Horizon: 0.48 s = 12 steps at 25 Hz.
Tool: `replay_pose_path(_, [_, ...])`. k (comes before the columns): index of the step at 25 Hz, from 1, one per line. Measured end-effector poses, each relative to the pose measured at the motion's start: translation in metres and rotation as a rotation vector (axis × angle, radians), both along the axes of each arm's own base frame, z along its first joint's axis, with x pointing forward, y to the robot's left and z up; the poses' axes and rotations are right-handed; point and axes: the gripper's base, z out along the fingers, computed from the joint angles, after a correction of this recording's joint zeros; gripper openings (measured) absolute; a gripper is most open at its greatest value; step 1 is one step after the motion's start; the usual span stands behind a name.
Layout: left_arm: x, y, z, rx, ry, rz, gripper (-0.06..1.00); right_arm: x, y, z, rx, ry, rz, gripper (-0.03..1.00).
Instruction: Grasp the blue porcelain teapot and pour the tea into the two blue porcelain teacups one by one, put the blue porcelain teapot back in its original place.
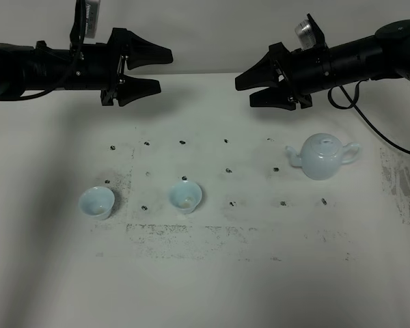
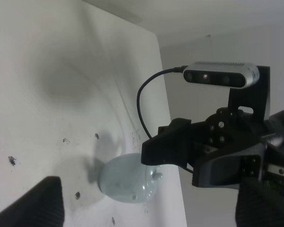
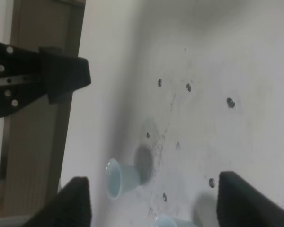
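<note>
Your left gripper (image 1: 164,70) and right gripper (image 1: 244,92): both spread wide, empty, hovering at far side.

Teapot (image 1: 322,157) sits right, handle facing right. Left teacup (image 1: 96,202) and middle teacup (image 1: 185,196) near-left, well apart from it.

Risks:
- Glossy handle could slip in your pinch.
- Lid (image 1: 322,142) could drop on tilt.
- Long carry could spill tea.

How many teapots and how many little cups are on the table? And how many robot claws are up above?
blue teapot: 1
blue teacups: 2
robot claws, the left gripper and the right gripper, both open: 2
Total: 5
</note>
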Motion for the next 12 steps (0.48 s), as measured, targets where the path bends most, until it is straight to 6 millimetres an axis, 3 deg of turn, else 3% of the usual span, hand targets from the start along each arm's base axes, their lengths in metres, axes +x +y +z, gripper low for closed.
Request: replay_pose_path(12, [-0.0002,-0.0001,0.0001,-0.001,0.000,-0.003,0.70,0.0000,0.0000,0.0001,0.001,0.000,0.000,0.54])
